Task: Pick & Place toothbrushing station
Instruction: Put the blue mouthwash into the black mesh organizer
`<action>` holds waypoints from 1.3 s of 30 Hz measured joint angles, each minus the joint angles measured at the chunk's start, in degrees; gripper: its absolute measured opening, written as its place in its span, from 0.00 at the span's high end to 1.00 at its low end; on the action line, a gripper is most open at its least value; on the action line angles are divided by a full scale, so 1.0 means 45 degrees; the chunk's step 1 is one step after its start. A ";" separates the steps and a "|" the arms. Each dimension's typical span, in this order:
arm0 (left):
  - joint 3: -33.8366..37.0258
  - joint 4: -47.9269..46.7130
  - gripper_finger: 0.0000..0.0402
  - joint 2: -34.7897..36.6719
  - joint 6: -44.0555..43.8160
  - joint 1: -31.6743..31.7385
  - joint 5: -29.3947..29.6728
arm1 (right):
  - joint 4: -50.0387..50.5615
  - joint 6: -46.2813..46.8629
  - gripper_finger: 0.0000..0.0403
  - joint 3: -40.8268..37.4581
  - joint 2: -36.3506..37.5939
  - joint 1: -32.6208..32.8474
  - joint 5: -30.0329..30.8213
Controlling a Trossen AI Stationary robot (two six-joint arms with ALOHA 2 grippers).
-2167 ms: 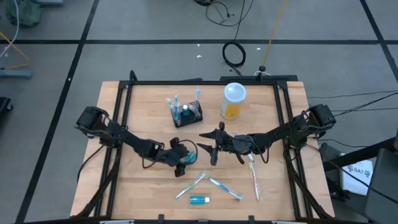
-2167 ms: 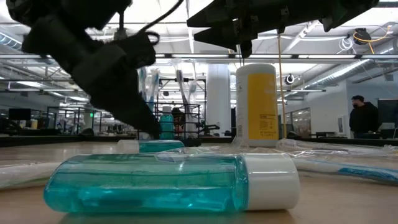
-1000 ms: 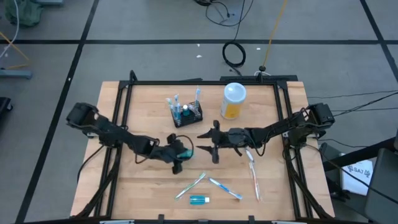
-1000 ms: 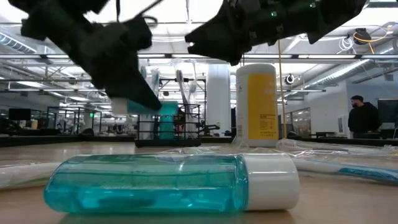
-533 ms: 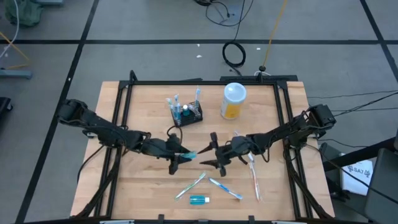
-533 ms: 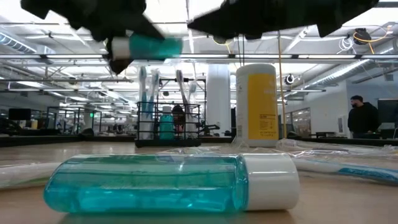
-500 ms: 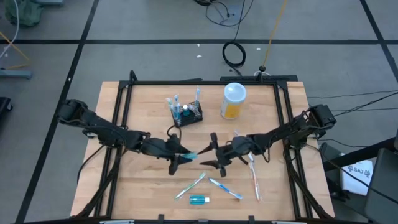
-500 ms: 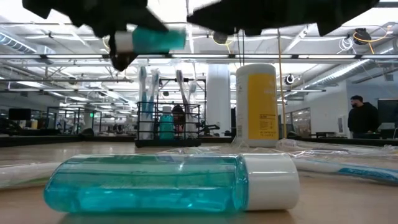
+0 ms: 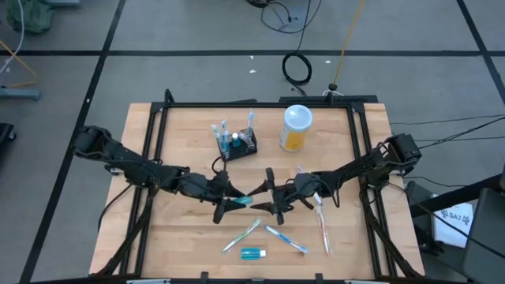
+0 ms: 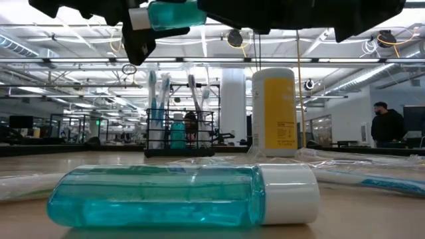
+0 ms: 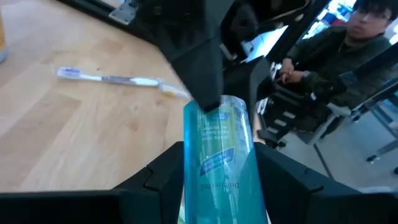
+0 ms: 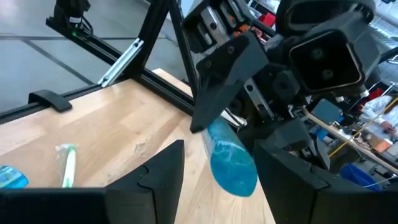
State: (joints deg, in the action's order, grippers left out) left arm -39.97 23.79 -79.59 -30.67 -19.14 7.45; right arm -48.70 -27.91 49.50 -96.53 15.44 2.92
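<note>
In front of the small black slatted rack of the toothbrushing station (image 9: 237, 143), which stands upright toward the table's far edge holding brushes, the two arms meet above the wooden table (image 9: 189, 237). The left gripper (image 9: 227, 201) is clamped on a small teal-filled clear bottle (image 9: 241, 199), held level in the air, apparently for a handover. The right gripper (image 9: 271, 197) faces it, fingers apart around the bottle's free end, not yet closed.

Over the light wooden surface (image 9: 181, 126), the left gripper (image 9: 230, 202) holds a small teal bottle (image 9: 241, 201) facing the right gripper (image 9: 267, 199), while the black slatted toothbrushing station (image 9: 237, 143) stands near a yellow white-lidded container (image 9: 296, 128).
</note>
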 joint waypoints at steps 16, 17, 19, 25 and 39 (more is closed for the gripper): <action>0.0005 0.0077 0.56 -0.0001 -0.0240 0.0141 -0.0075 | -0.1980 -0.2045 0.54 0.0759 -0.1709 0.0146 0.0010; 0.0005 0.0065 0.56 0.0004 -0.0211 0.0141 -0.0052 | -0.1871 -0.2015 0.54 0.0835 -0.1730 0.0146 0.0013; 0.0005 -0.0018 0.56 0.0002 -0.0175 0.0141 -0.0047 | -0.1683 -0.1997 0.55 0.0874 -0.1731 0.0146 0.0012; 0.0005 -0.0073 0.56 -0.0001 -0.0217 0.0058 -0.0157 | -0.1504 -0.2093 0.64 0.0894 -0.1730 0.0146 0.0003; 0.0019 -0.0084 0.56 -0.0001 -0.0304 0.0058 -0.0376 | -0.1110 -0.2411 0.76 0.0894 -0.1720 0.0079 0.0024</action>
State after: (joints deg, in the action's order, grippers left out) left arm -39.88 23.41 -79.59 -32.04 -18.87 5.76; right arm -53.70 -38.76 53.52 -104.27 15.80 3.02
